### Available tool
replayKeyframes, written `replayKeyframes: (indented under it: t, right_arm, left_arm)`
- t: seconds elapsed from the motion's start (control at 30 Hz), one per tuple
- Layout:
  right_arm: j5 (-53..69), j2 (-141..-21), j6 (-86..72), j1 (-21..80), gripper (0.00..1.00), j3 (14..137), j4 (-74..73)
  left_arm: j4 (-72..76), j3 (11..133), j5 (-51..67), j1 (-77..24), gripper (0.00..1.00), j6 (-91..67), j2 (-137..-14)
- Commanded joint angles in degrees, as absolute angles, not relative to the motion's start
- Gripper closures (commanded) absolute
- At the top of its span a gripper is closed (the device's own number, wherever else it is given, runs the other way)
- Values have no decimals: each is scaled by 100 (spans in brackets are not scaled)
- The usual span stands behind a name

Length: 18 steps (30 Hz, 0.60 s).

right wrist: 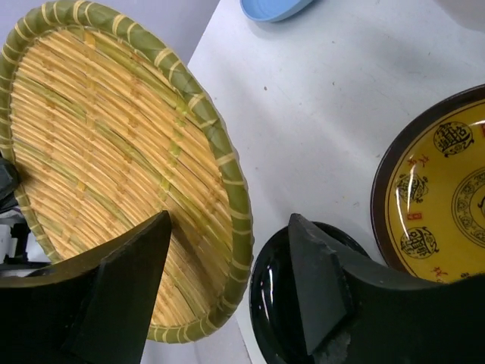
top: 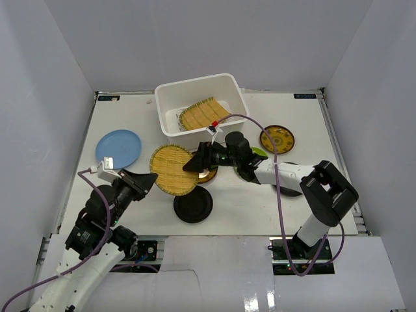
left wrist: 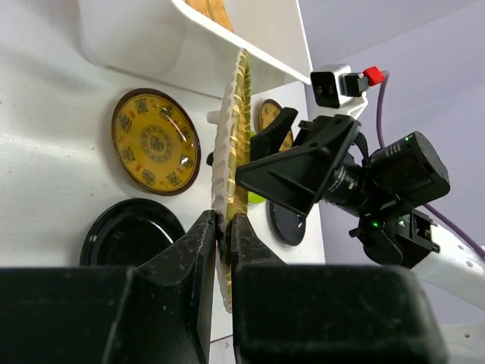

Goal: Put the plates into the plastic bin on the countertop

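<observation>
Yellow straw at the centre: the woven round plate (top: 172, 170) hangs between two grippers, just in front of the white rectangular plastic bin (top: 159, 104).

At the far left, the light blue round plate (top: 119, 147) lies flat on the off-white desk (top: 130, 117), not yet handled. Next, the left gripper (left wrist: 222, 227) is clamped on the left rim of the woven round plate, I judge in order to pass it on toward the bin. The plate seems lifted off the desk, with its hollow face up. Being round, it has no long axis, but the line from one gripper to the other runs left to right. The right gripper (right wrist: 231, 227) has its fingers apart, one on each side of the opposite rim and not closed on it. Below it lie a glossy black plate (right wrist: 273, 303) and a dark gold-patterned plate (right wrist: 439, 197). In the bin a second woven plate (top: 203, 114) already rests.
</observation>
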<state>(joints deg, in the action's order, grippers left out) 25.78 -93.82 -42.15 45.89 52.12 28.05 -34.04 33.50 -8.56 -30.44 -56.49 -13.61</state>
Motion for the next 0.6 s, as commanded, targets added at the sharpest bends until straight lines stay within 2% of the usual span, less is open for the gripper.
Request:
replayKeyframes:
  t: [0.0,0.03,0.07,0.13,0.17,0.2,0.27,0.43,0.57]
  right_arm:
    - [2716,-9247,-4465,4491,33,5106,3480]
    - [2716,-9176,-4456,4474,53,5098,3480]
    - [2655,-9019,-4439,4421,81,5072,3472]
    - [2593,-8834,-4421,4360,92,5071,3463]
    - [2575,-8763,-4395,4246,92,5097,3454]
    - [2566,-8615,-4377,4167,92,5132,3437]
    - [2549,-8535,-4324,3852,92,5429,3219]
    - [2260,-8770,-3807,3253,92,6624,2357]
    - [2285,-9421,-3709,2761,92,7882,1776]
  left_arm:
    - [-2523,3805,-405,-3041,100,-5476,-1520]
    - [-2505,3806,-413,-3041,100,-5415,-1573]
    - [-2548,3806,-596,-3032,100,-5431,-1669]
    - [-2750,3840,-902,-3032,81,-5510,-1819]
    - [-2821,3858,-1062,-3041,68,-5476,-1898]
    - [-2839,3858,-1211,-3041,38,-5397,-2081]
    - [-2787,3867,-1738,-3041,15,-5222,-2302]
    - [-2532,3929,-2864,-3041,3,-4975,-3345]
    - [-2216,3964,-3296,-2954,2,-4922,-4121]
